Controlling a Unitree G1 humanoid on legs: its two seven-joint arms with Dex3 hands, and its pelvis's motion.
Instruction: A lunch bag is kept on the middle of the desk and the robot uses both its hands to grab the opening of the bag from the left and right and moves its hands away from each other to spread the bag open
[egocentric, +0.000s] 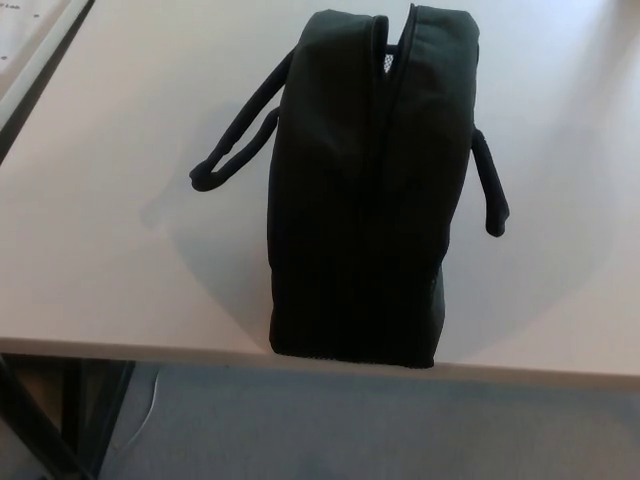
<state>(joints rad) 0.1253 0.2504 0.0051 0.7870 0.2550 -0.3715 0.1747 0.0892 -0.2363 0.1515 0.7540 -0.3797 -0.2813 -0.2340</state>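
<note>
Black lunch bag (360, 190), upright on pale table (100, 260), near front edge, roughly centred. Top seam running front to back, parted slightly at far end, pale lining visible in gap. Left carry handle (235, 140) drooping outward onto tabletop; right carry handle (490, 190) hanging beside bag wall. Grey floor (350, 420) below table edge. Neither hand in view; finger state undeterminable.

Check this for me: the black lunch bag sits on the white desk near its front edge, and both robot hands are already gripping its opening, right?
Not quite. The black lunch bag does sit on the white desk near its front edge, but the head view shows no robot hand at all; nothing is gripping the opening.
</note>
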